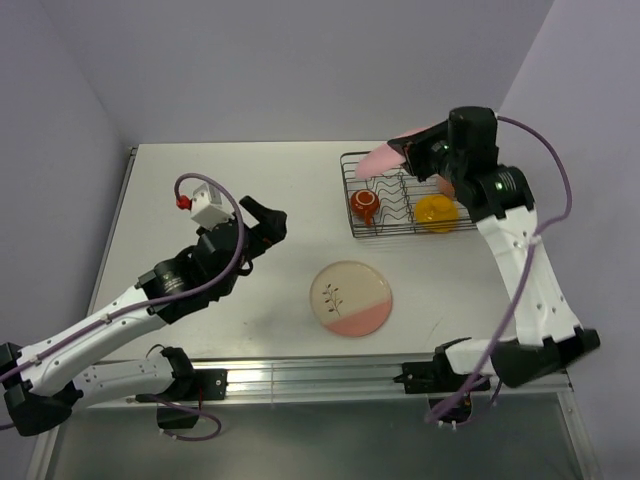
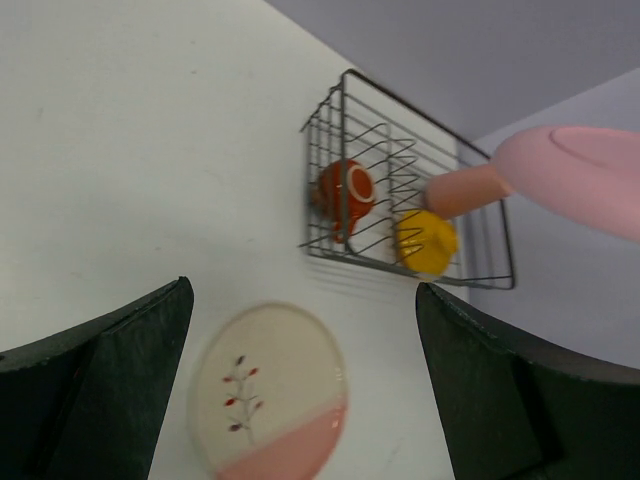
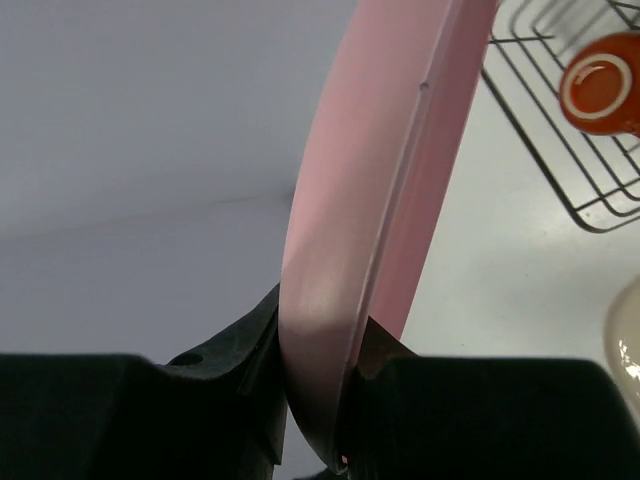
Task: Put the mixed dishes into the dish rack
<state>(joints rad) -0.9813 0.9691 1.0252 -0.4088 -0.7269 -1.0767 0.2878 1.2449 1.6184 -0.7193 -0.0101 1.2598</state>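
My right gripper [image 1: 412, 156] is shut on the rim of the pink plate [image 1: 383, 159], holding it edge-on above the back of the black wire dish rack [image 1: 352, 196]. In the right wrist view the plate [image 3: 380, 200] sits clamped between the jaws [image 3: 320, 375]. The red-orange cup [image 1: 363, 204], the yellow bowl [image 1: 437, 212] and the pink tumbler [image 2: 465, 190] are in the rack. The cream plate with the leaf motif [image 1: 350, 298] lies flat on the table in front of the rack. My left gripper [image 1: 266, 226] is open and empty, left of the rack; the cream plate [image 2: 268, 395] shows between its fingers.
The white table [image 1: 230, 190] meets walls at the back and on both sides. The rack [image 2: 340, 250] stands at the back right. A metal rail [image 1: 300, 380] runs along the near edge between the arm bases.
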